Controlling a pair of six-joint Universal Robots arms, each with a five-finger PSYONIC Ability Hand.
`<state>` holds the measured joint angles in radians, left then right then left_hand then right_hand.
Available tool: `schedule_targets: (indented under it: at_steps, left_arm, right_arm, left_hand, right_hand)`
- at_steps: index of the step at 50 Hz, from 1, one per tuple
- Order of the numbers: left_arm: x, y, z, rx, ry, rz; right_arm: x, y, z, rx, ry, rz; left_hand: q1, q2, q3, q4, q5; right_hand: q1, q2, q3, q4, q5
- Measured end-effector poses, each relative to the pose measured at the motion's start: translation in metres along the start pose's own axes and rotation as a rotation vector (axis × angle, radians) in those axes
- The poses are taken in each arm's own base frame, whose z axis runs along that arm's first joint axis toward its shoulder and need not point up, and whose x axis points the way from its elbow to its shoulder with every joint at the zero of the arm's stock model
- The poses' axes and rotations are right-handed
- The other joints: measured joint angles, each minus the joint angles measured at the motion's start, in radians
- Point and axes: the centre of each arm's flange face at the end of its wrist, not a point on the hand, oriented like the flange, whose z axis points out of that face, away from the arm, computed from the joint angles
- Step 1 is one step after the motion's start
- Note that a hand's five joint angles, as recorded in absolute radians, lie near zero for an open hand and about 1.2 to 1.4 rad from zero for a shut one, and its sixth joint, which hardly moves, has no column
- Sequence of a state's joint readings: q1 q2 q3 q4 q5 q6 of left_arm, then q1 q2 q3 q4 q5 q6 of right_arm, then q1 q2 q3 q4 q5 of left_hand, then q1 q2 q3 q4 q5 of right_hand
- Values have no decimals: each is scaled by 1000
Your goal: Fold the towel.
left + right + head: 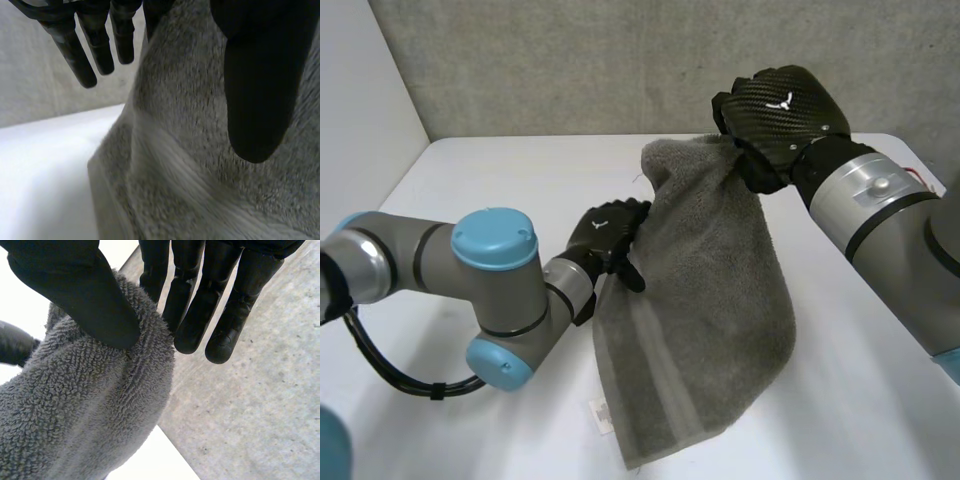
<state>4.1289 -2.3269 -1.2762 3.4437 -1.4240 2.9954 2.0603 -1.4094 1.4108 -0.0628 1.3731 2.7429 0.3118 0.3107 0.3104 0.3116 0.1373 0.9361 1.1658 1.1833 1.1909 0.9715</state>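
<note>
Grey terry towel (710, 300) hangs from the right hand (780, 110), its bunched corner pinched between thumb and fingers (192, 305), while the left hand (610, 235) pinches a side edge lower down; the tail rests on the bench (470, 190) beneath both. A clean fold, I judge, needs both pinches firm and the held edge drawn taut before lowering.
</note>
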Motion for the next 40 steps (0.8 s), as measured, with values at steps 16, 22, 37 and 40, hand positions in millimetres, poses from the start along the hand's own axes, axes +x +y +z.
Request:
schedule_targets:
  at_steps: [16,22,37,40]
  left_arm:
    - [-7,-20,18,57,-66,-32]
    - [-11,-112,13,327,-129,29]
    - [-6,-204,-5,589,-189,246]
    - [-13,-180,-9,506,-204,249]
  right_arm:
    - [20,-7,-6,19,69,-15]
    - [44,9,23,6,173,-8]
    - [75,17,70,262,449,104]
    - [60,39,65,160,400,80]
  left_hand:
    - [826,865,861,861,844]
    - [844,894,891,892,873]
    - [856,906,904,905,889]
    - [857,906,904,905,889]
  right_hand:
    - [0,0,0,1,0]
    - [0,0,0,4,0]
    - [0,10,5,4,2]
    - [0,10,5,4,2]
